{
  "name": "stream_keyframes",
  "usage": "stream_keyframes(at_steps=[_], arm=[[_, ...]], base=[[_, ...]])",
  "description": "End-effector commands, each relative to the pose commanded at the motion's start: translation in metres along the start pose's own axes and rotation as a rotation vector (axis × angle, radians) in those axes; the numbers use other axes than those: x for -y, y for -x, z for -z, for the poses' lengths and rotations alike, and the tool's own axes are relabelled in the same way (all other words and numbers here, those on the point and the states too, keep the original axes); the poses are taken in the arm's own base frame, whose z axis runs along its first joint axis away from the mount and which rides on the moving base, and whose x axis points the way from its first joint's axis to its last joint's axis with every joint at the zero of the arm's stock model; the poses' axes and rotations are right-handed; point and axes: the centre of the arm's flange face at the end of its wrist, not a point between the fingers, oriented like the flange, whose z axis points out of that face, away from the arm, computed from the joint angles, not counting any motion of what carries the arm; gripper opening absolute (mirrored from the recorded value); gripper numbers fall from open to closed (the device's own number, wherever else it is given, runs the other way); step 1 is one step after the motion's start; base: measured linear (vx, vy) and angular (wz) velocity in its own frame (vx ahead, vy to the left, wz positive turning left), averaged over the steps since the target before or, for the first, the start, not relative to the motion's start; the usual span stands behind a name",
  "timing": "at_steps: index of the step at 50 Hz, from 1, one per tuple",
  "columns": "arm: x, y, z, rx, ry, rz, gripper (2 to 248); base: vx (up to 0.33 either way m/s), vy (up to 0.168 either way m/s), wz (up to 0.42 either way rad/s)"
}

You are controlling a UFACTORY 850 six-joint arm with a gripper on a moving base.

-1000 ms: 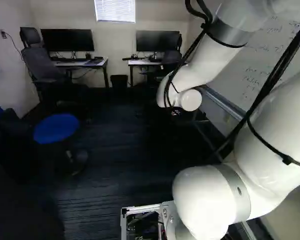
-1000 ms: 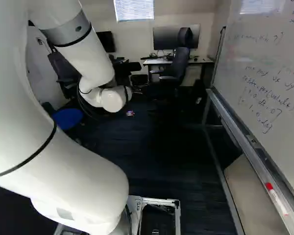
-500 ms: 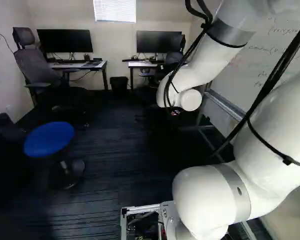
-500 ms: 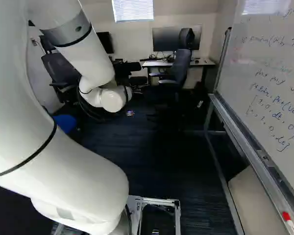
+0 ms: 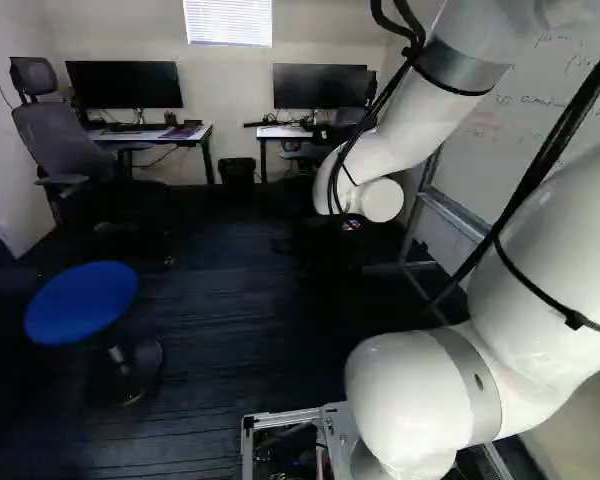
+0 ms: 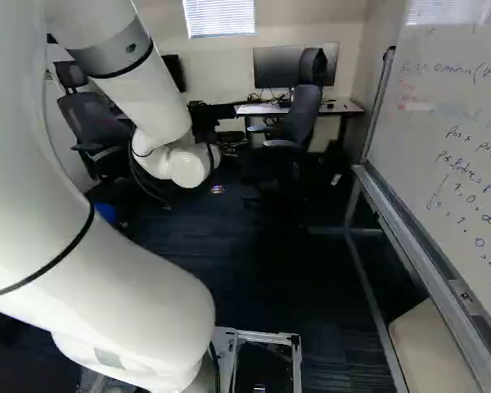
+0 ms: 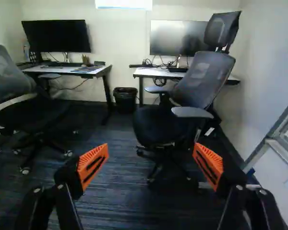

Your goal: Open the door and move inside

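Dark carpet (image 5: 230, 330) spreads ahead of the arm (image 6: 106, 278), with two counters (image 5: 145, 134) bearing monitors (image 5: 125, 85) on the far side.
The hand (image 7: 150, 164) is released, its fingers wide apart; an office chair (image 7: 204, 79) stands beyond, a blue stool (image 5: 80, 303) left, a whiteboard (image 6: 442, 123) right. Where the door is, I cannot tell.
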Motion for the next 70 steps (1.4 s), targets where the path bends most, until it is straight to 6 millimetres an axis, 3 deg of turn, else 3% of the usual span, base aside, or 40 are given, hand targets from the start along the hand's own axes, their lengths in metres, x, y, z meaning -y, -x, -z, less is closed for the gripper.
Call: stream_keyframes(at_steps=[42,70], arm=[[0.0,0.0,-0.003,0.002,0.0,-0.001,247],[0.001,0.024,0.018,0.026,0.006,-0.01,247]], base=[[0.012,-0.001,-0.001],[0.0,0.0,0.0]])
